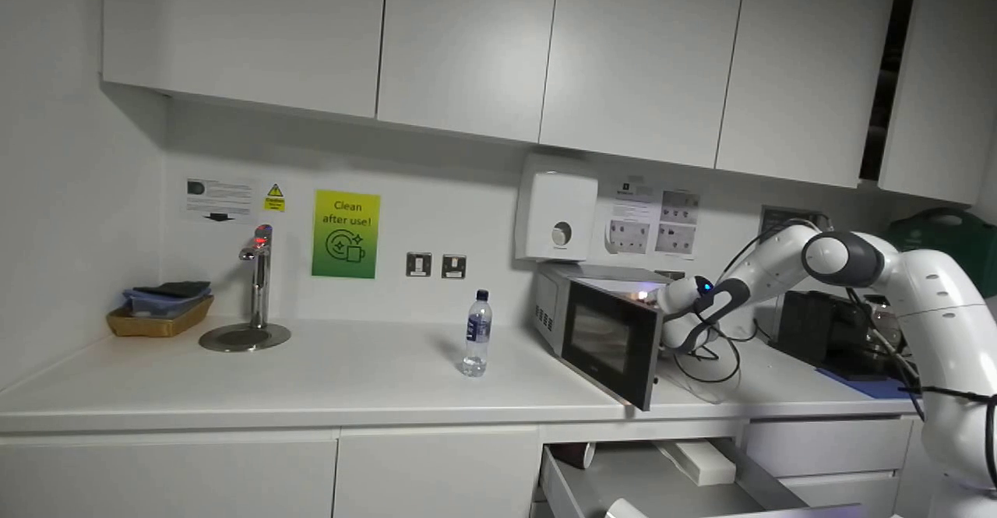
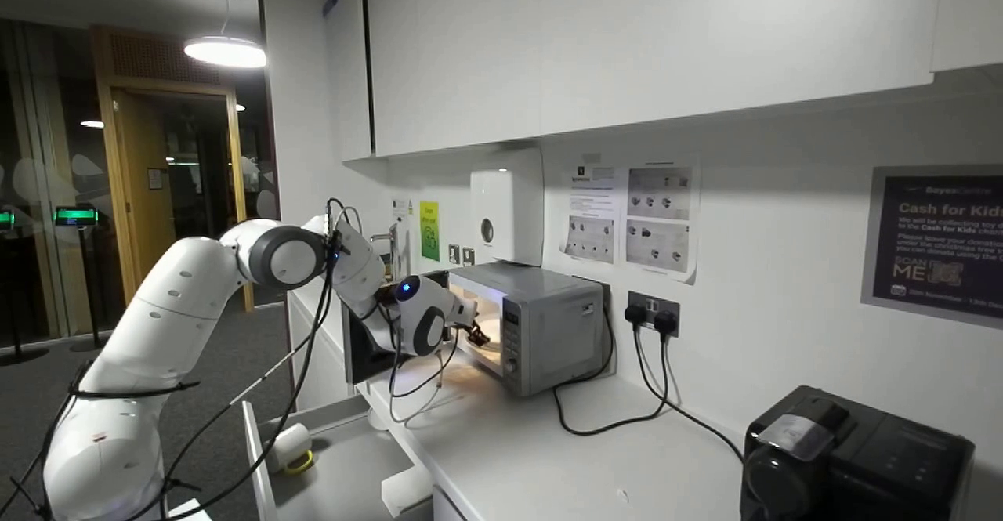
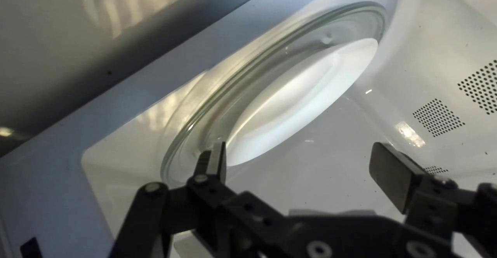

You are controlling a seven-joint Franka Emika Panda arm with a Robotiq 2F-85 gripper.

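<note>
Our black two-finger gripper (image 3: 299, 151) wide, empty, at mouth of silver-grey boxy microwave (image 2: 552, 329). We judge step as approach to shallow white dish (image 3: 303, 103); next calls for alignment.

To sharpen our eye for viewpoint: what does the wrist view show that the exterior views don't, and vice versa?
Only the wrist view clearly shows the white plate on the glass turntable and the small holes in the inner wall.

Only the exterior views show the open drawer and wall dispenser.

Shared: the microwave and, in an exterior view, the gripper.
</note>
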